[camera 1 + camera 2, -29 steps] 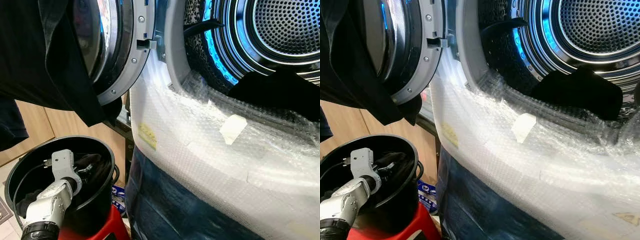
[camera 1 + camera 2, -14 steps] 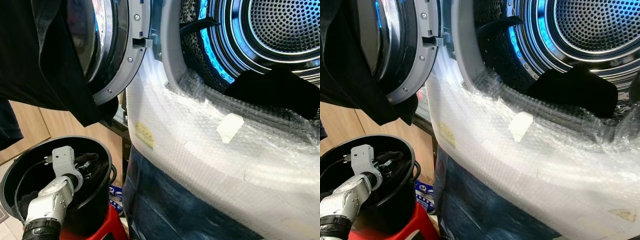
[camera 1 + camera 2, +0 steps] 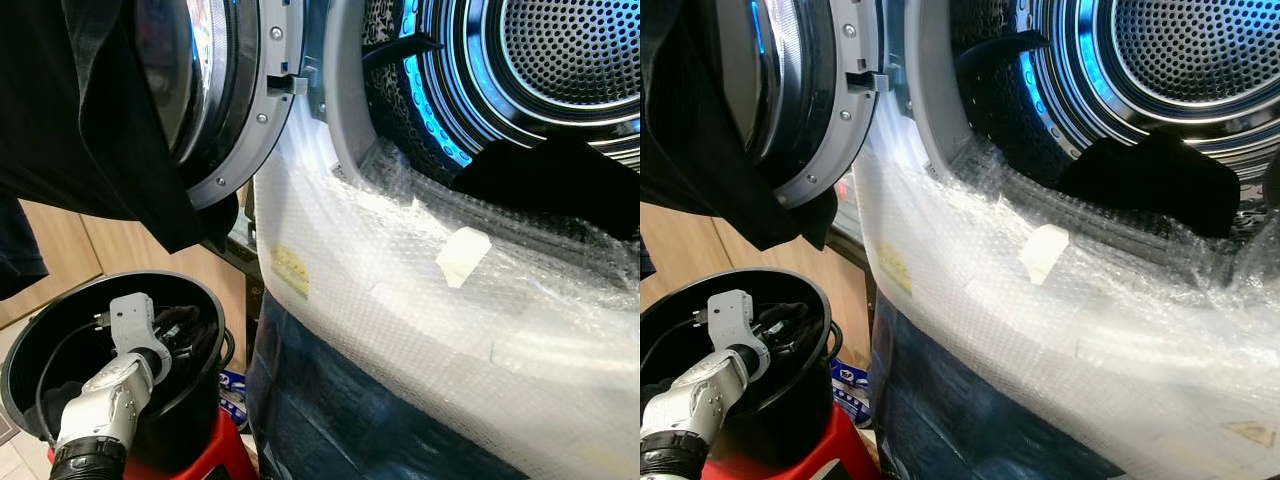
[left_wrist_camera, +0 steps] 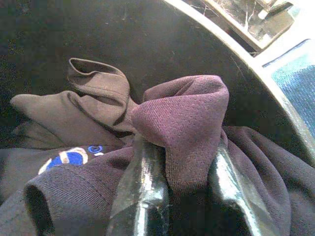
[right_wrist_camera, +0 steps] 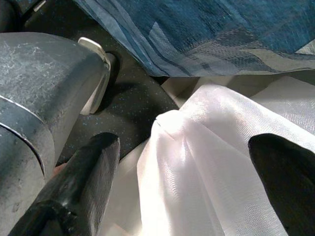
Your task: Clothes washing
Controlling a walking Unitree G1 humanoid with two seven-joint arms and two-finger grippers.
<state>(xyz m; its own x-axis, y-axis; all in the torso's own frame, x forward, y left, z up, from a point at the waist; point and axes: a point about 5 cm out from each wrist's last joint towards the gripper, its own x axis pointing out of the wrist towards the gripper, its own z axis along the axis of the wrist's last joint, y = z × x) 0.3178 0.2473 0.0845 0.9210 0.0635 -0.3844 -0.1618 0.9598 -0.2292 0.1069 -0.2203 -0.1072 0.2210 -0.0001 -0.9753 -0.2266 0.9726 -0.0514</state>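
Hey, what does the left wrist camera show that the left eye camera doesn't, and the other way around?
Left wrist: the left pincer pinching a fold of purple garment, a grey garment beside it. Left eye: the open washer drum with a dark garment inside, its door, the bubble wrap over the front. Both: the black bucket of clothes.

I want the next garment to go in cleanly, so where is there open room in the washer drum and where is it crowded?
The perforated steel drum is open above the black garment lying at its front edge. The round black bucket is crowded: the left gripper pinches a purple cloth among piled clothes. A dark garment drapes the open round door.
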